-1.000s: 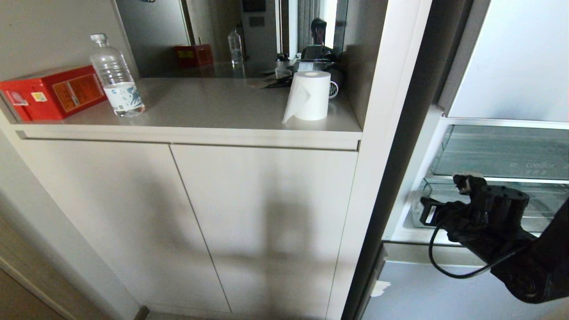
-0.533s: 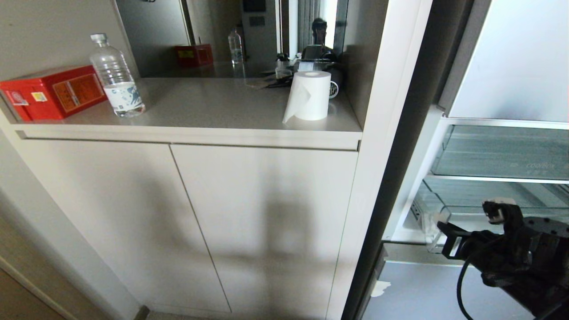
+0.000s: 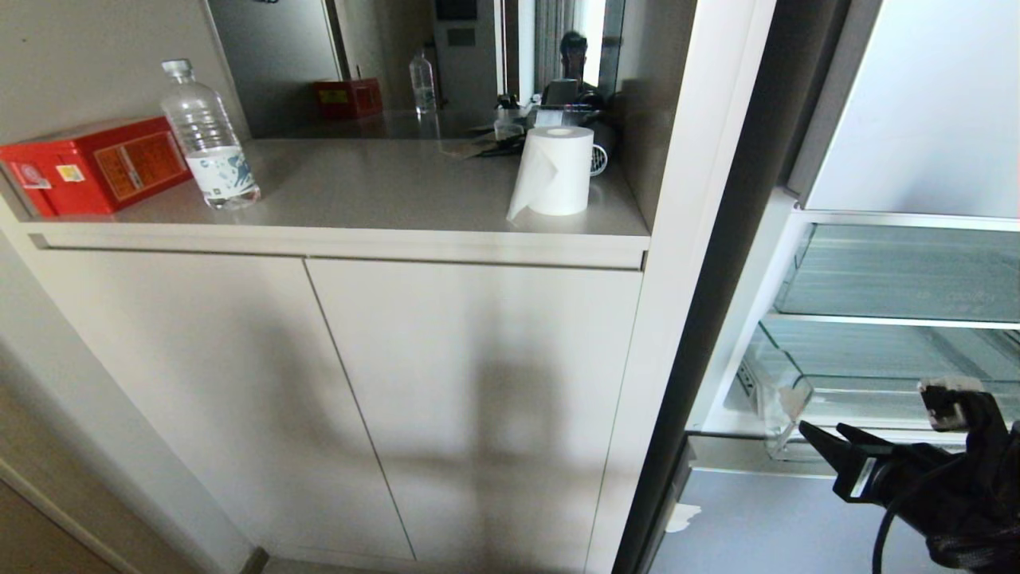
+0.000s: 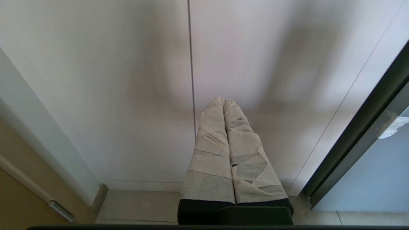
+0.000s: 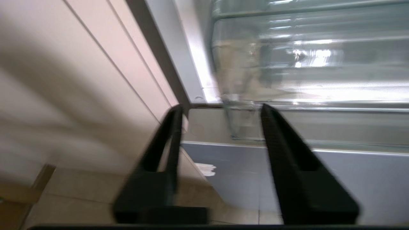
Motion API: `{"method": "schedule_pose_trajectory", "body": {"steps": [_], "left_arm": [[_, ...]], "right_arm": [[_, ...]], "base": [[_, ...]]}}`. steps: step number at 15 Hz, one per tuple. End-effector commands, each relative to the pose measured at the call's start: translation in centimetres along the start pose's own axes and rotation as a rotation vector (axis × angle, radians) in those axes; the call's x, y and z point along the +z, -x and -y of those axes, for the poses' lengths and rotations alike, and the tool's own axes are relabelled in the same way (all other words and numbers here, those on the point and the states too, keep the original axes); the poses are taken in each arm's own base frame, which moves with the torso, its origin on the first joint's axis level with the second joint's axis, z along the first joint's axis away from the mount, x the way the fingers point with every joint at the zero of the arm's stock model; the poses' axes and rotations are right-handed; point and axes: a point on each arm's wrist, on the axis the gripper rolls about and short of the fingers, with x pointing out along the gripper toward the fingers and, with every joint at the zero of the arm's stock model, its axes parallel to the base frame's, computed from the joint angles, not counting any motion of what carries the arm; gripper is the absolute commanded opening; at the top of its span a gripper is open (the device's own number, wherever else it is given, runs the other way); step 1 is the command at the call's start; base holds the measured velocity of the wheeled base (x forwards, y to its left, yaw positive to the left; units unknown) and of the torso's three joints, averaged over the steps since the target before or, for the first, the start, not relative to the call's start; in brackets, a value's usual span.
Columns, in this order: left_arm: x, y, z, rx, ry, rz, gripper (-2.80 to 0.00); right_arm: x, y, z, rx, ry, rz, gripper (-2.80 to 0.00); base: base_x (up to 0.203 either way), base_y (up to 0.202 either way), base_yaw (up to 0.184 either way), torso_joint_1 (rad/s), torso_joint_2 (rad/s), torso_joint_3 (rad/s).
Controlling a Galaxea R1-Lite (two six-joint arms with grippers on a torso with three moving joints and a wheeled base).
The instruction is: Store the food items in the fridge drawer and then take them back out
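Note:
The fridge drawer [image 3: 845, 375], a clear plastic bin, stands pulled out a little from the open fridge at the right. Its front corner [image 5: 243, 95] lies just beyond my right gripper's fingertips. My right gripper [image 3: 865, 408] hangs low in front of that corner, apart from it. In the right wrist view the right gripper [image 5: 221, 108] is open, with nothing between its black fingers. The food items are out of view. My left gripper [image 4: 223, 101] is shut, its taped fingers pressed together, facing the cabinet doors, and it does not show in the head view.
A counter [image 3: 382, 191] at the left carries a red box [image 3: 96, 163], a water bottle [image 3: 209, 139] and a paper roll [image 3: 554, 171]. Below it are pale cabinet doors [image 3: 470, 399]. A glass shelf [image 3: 900, 271] sits above the drawer, a blue-grey panel [image 3: 765, 518] below. A mirror reflects a person [image 3: 571, 52].
My right gripper has come down and back from the fridge, drawing the drawer's front out with it. Its fingers have then opened and let go of the lip.

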Motion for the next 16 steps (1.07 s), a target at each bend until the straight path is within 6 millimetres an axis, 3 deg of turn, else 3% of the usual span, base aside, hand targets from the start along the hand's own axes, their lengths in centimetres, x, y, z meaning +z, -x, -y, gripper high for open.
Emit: {"method": "schedule_pose_trajectory", "body": {"steps": [1,5,9,12,16], "left_arm": [[0.0,0.0,0.0,0.000,0.000,-0.001,-2.80],[0.0,0.0,0.0,0.000,0.002,-0.001,-2.80],[0.0,0.0,0.0,0.000,0.001,-0.001,-2.80],[0.0,0.0,0.0,0.000,0.002,-0.001,-2.80],[0.0,0.0,0.0,0.000,0.001,-0.001,-2.80]], "right_arm": [[1.1,0.9,-0.2,0.007,0.000,0.066,0.00],[3.7,2.2,0.2,-0.026,0.017,0.170,0.00],[8.5,0.8,1.7,-0.135,0.021,0.118,0.00],[12.4,-1.9,3.2,-0.206,0.041,0.025,0.00],[11.3,-7.1,6.5,-0.275,0.108,-0.137,0.00]], "base": [[0.000,0.000,0.000,0.000,0.00,0.000],[0.000,0.000,0.000,0.000,0.00,0.000],[0.000,0.000,0.000,0.000,0.00,0.000],[0.000,0.000,0.000,0.000,0.00,0.000],[0.000,0.000,0.000,0.000,0.00,0.000]]}}
